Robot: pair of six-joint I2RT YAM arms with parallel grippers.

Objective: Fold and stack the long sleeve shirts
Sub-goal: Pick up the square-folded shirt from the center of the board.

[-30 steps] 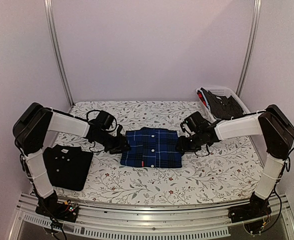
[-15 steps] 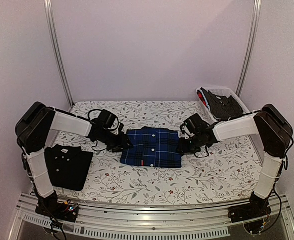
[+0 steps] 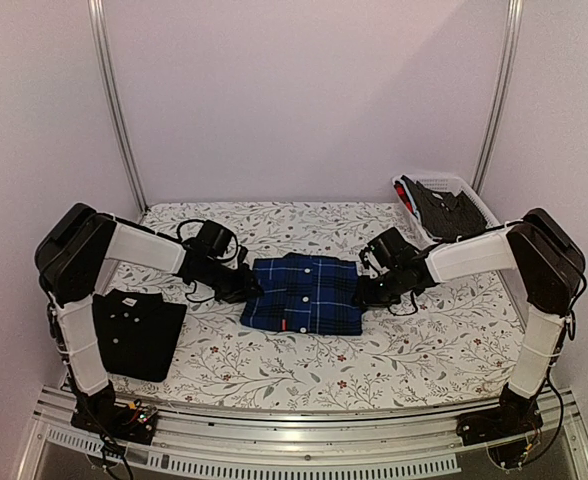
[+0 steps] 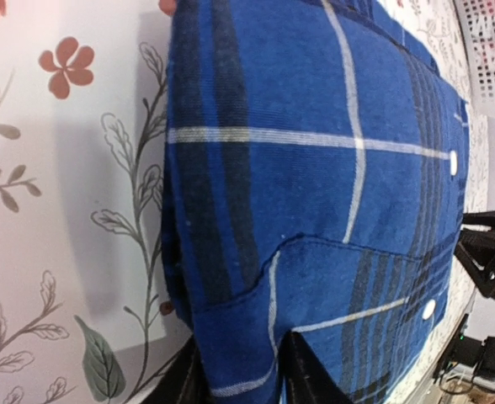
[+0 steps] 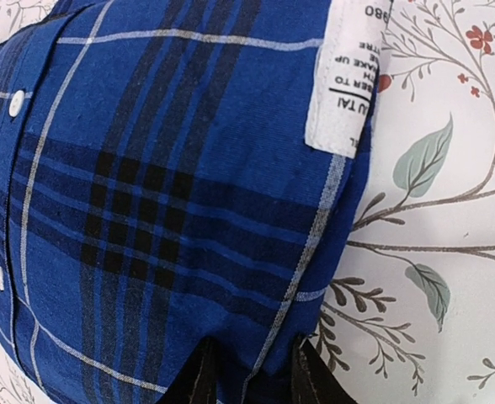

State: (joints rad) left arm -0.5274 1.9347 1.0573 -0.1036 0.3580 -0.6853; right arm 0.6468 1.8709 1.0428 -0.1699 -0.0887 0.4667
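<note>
My left gripper (image 3: pixel 246 291) and right gripper (image 3: pixel 362 294) have edged inward, now pinching opposite edges of the folded blue plaid shirt (image 3: pixel 304 296) on the table (image 3: pixel 274 375); a shallow bite catching few layers could spill the fold on lifting.

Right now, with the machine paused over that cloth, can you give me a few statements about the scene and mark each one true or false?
1. The blue plaid shirt lies folded in the middle of the table. True.
2. The black shirt is stacked on top of it. False: it lies apart, folded, at the near left.
3. The left gripper and right gripper each have an edge of the plaid shirt between their fingers. True.
4. The white basket is empty. False: dark clothing lies in it.
</note>
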